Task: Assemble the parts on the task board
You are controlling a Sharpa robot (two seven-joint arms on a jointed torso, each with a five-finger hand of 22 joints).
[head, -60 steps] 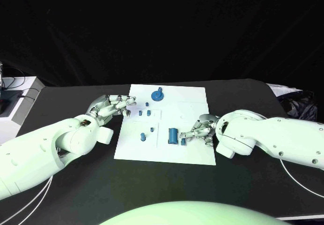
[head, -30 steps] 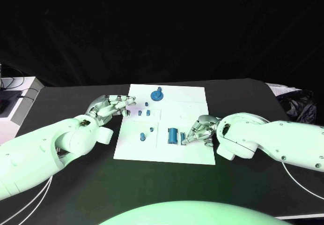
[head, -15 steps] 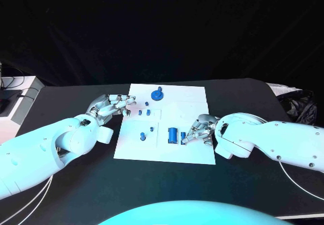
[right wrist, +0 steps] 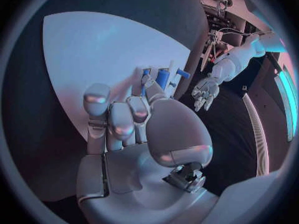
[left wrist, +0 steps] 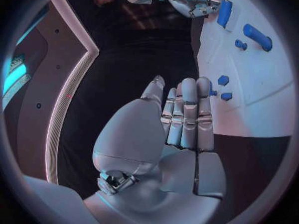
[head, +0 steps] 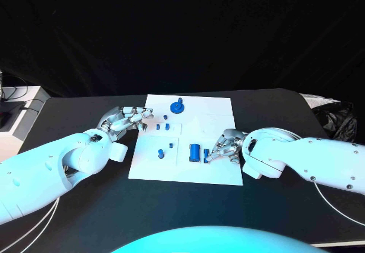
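Pinching a small blue part (head: 206, 155) on the task board (head: 205, 113), right hand (head: 227, 145); left hand (head: 125, 119) fingers together, empty

The right hand (head: 226, 146) hides part of the small blue part (head: 206, 155) beside it, so contact cannot be told.

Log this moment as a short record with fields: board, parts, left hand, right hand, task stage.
board: white task board lying flat on the black table
parts: round blue part at the far end; small blue pieces mid-board; blue cylinder near the right hand
left hand: left hand at the board's left edge, fingers together, holding nothing
right hand: right hand over the board's right side, fingers at a narrow blue part beside the cylinder; grip unclear
task stage: parts lie apart, assembly not finished
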